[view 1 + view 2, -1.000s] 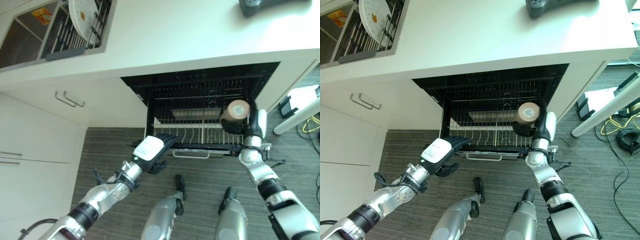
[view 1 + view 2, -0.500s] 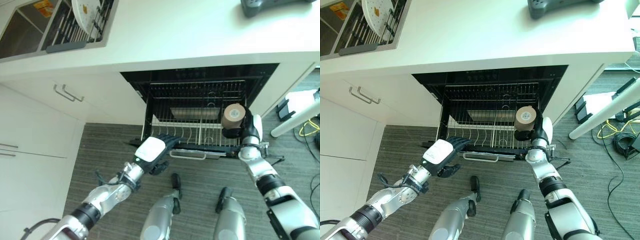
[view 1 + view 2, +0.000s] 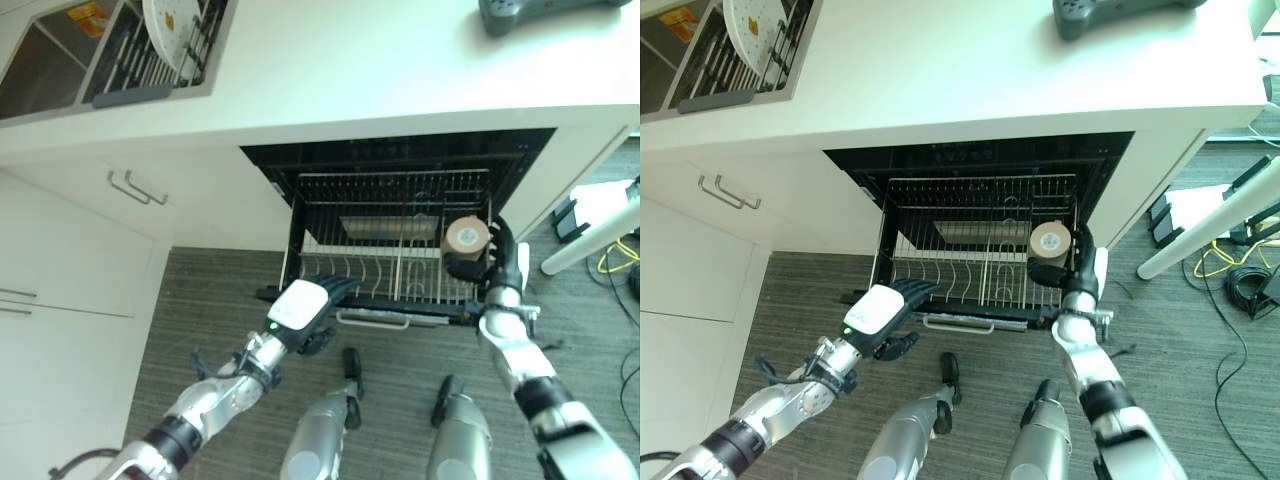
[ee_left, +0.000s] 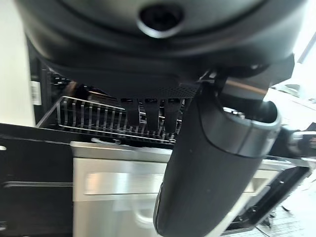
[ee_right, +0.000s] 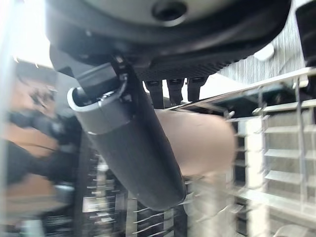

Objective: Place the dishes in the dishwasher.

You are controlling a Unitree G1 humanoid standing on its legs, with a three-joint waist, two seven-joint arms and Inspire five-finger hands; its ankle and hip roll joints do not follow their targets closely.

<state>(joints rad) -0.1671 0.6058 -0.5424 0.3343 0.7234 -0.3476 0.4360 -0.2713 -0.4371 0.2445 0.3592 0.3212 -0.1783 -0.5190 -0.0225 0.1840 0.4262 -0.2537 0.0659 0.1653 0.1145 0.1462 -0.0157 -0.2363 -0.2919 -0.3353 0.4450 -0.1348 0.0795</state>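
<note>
Cup point(image 3: 466, 237) released by right hand point(image 3: 492, 265), in rack point(image 3: 390, 250) at 3 o'clock. Left hand point(image 3: 300, 305) open.

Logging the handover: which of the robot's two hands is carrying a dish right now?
Neither; the right hand is open, just off a tan cup set in the pulled-out dishwasher rack. The left hand holds nothing, fingers at the rack's front edge.

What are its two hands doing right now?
Left hand: open, fingers straight, resting at the front edge of the pulled-out dishwasher rack.
Right hand: open, drawing away from a tan cup set in the rack's right side.
</note>
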